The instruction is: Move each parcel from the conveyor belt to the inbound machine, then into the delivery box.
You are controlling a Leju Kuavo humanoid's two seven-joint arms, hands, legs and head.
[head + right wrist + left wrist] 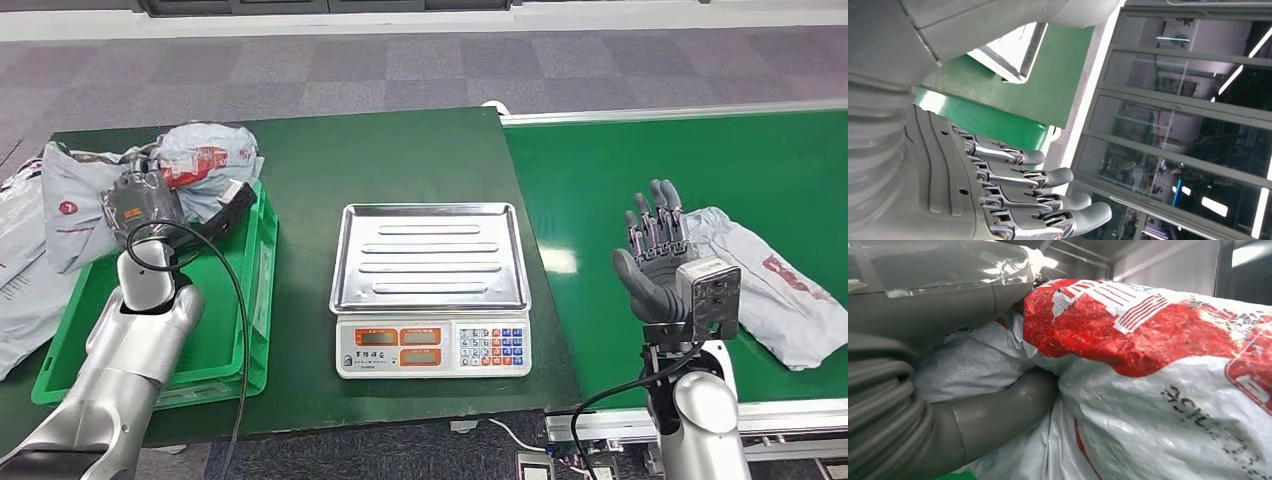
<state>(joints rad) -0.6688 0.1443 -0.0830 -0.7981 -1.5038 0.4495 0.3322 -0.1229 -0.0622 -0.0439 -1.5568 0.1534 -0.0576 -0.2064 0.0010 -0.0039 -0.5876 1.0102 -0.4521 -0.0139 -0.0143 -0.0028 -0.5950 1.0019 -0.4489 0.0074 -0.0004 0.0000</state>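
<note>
While the left robot hand (140, 203) grips a crumpled grey-and-red plastic parcel (205, 160) at the green plastic crate's (262, 275) 12 o'clock edge, the right robot hand (655, 245) hovers empty with fingers spread, at 9 o'clock of a flat grey plastic parcel (770, 285) on the green conveyor belt (600, 190).

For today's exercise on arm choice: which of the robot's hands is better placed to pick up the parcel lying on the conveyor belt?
The right hand: it is open beside the parcel on the belt, while the left hand grips another parcel over the green box.
</note>
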